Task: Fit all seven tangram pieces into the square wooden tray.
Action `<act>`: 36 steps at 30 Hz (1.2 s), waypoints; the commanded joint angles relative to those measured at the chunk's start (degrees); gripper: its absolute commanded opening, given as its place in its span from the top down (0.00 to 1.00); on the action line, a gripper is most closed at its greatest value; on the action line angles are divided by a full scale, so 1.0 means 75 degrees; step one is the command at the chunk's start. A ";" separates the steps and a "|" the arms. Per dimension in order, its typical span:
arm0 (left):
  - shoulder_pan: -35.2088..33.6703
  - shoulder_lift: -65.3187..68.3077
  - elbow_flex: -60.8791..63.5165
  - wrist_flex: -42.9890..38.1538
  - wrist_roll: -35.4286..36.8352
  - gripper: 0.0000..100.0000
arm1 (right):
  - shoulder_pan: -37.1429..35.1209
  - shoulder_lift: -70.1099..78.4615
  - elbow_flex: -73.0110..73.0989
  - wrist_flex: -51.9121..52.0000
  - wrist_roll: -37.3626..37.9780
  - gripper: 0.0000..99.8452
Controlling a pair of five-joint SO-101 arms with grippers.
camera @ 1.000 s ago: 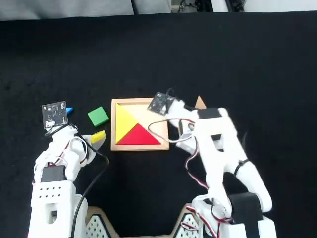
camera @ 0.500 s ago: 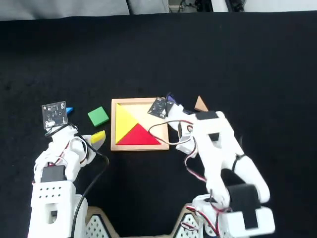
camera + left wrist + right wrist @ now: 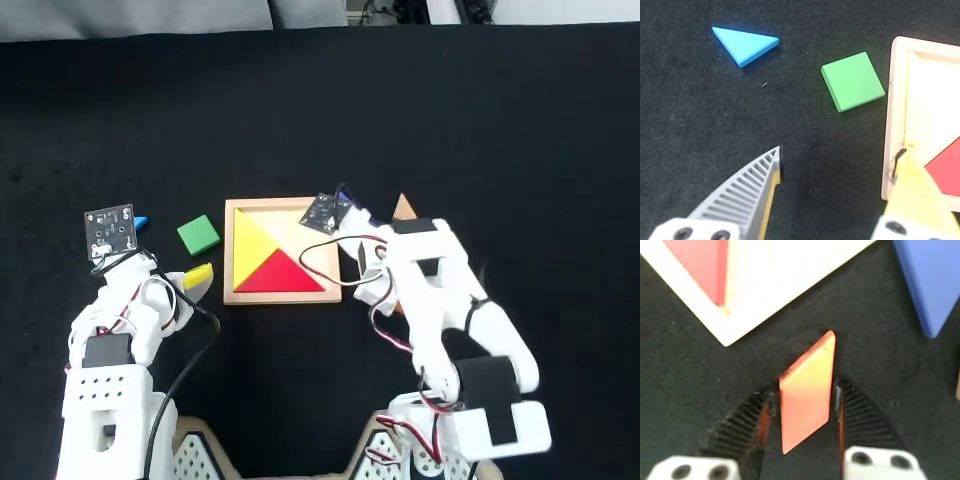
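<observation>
Your right jaws stand part open around a flat orange parallelogram (image 3: 807,400), which lies just off a corner of the pale wooden tray (image 3: 740,327). A smooth blue piece (image 3: 935,280) lies near on the black, cloth-like worktop (image 3: 680,390). Inside the tray, a red triangle (image 3: 275,272) and a yellow triangle (image 3: 252,243) sit edge to edge. Your left jaws gape wide over the worktop beside the tray's rim, near a green square (image 3: 853,81) and, farther out, a light-blue triangle (image 3: 745,44).
</observation>
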 commanded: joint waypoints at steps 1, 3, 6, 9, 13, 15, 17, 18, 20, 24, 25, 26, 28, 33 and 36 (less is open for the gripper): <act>0.0076 -0.0082 -0.0029 -0.0141 -0.0047 0.65 | -0.0023 -0.0815 -0.0369 0.0539 -0.0152 0.81; 0.0076 -0.0082 -0.0029 -0.0141 -0.0047 0.65 | -0.0176 -0.1049 -0.0334 0.0856 -0.0141 0.81; 0.0076 -0.0082 -0.0029 -0.0141 -0.0047 0.65 | -0.0340 -0.1108 -0.0076 0.0973 -0.0141 0.81; 0.0076 -0.0082 -0.0029 -0.0141 -0.0047 0.65 | -0.0363 -0.1108 0.0147 0.0879 -0.0047 0.82; 0.0076 -0.0082 -0.0029 -0.0141 -0.0047 0.65 | -0.0328 -0.1096 0.0287 0.0539 0.0000 0.82; 0.0076 -0.0082 -0.0029 -0.0141 -0.0047 0.65 | -0.0328 -0.1096 0.0358 0.0363 0.0000 0.82; 0.0076 -0.0082 -0.0029 -0.0141 -0.0047 0.65 | -0.0328 -0.1096 0.0463 0.0199 0.0000 0.82; 0.0076 -0.0082 -0.0029 -0.0141 -0.0047 0.65 | -0.0328 -0.1096 0.0522 0.0152 0.0012 0.82; 0.0076 -0.0082 -0.0029 -0.0141 -0.0047 0.65 | -0.0328 -0.1096 0.0639 0.0059 0.0023 0.82; 0.0076 -0.0082 -0.0029 -0.0141 -0.0047 0.65 | -0.0352 -0.1096 0.0932 -0.0023 0.0328 0.82; 0.0076 -0.0082 -0.0029 -0.0141 -0.0047 0.65 | -0.0352 -0.1096 0.1002 -0.0070 0.0399 0.82; 0.0076 -0.0082 -0.0029 -0.0141 -0.0047 0.65 | -0.0352 -0.1096 0.1096 -0.0211 0.0410 0.82; 0.0076 -0.0082 -0.0029 -0.0141 -0.0047 0.65 | -0.0340 -0.1096 0.1295 -0.0551 0.0422 0.83; 0.0076 -0.0082 -0.0029 -0.0129 -0.0047 0.65 | -0.0340 -0.1096 0.1436 -0.0727 0.0422 0.84; 0.0076 -0.0082 -0.0029 -0.0129 -0.0047 0.65 | -0.0340 -0.1096 0.1436 -0.0727 0.0422 0.84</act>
